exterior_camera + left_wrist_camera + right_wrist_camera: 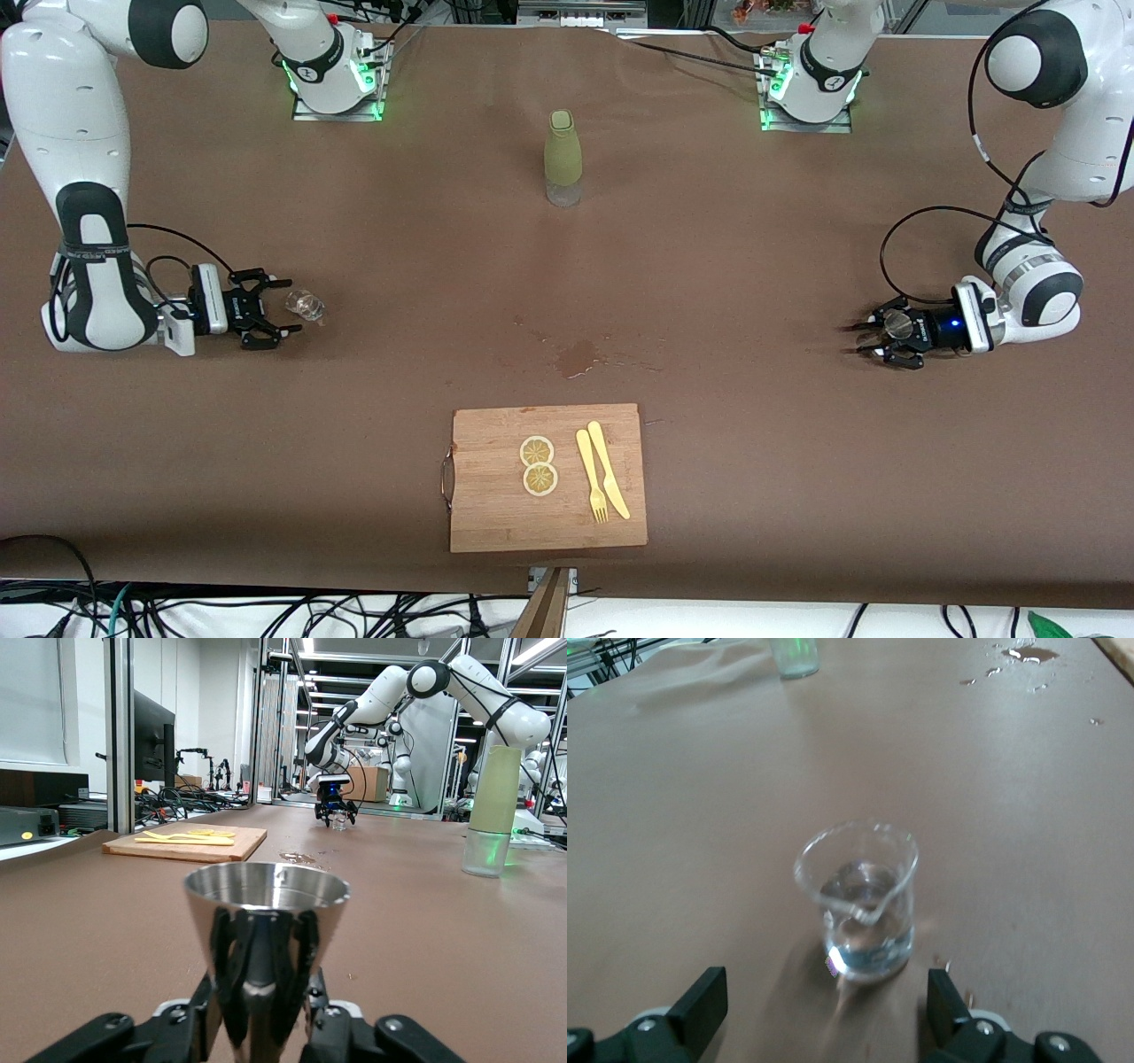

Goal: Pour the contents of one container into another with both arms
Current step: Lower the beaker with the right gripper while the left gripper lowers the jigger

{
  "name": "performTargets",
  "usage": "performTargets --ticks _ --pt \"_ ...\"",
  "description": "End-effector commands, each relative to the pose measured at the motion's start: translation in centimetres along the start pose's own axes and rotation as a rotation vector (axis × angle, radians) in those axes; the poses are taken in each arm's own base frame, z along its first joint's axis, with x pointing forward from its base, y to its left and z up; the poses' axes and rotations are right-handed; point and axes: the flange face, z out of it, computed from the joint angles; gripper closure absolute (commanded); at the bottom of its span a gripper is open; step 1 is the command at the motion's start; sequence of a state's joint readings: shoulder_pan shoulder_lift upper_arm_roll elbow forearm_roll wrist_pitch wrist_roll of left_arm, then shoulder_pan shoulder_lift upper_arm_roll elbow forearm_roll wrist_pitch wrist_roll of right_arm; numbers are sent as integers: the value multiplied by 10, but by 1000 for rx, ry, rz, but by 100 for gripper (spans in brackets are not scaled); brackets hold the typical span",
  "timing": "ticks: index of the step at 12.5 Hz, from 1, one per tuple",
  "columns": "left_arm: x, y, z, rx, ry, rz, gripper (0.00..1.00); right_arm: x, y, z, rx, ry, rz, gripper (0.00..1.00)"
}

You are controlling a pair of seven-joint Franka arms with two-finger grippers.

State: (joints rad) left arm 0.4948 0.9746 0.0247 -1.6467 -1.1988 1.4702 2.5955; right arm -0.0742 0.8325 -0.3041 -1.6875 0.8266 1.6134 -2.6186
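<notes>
The right gripper [276,312], jaws standing apart, is facing the upright glass beaker [305,306] just off its fingertips, while the left gripper [873,335] is loosely flanking the steel cup [266,935].

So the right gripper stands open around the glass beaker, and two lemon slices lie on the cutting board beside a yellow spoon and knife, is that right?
Not quite. The right gripper is open at the glass beaker, and the two lemon slices lie on the cutting board, but beside the knife lies a fork, not a spoon. The front view shows it.
</notes>
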Motion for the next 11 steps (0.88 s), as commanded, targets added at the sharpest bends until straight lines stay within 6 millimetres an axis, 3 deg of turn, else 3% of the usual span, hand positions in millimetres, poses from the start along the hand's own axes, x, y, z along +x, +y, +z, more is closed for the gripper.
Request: performTargets --ticks 1,6,11 --pt "5 1 -8 -1 15 33 0 -13 -13 -26 12 -18 12 0" --pt "17 0 -23 4 -16 31 0 -1 -9 -66 68 -98 90 0" --pt "35 -3 -39 12 -50 18 0 51 16 -120 127 -250 266 0"
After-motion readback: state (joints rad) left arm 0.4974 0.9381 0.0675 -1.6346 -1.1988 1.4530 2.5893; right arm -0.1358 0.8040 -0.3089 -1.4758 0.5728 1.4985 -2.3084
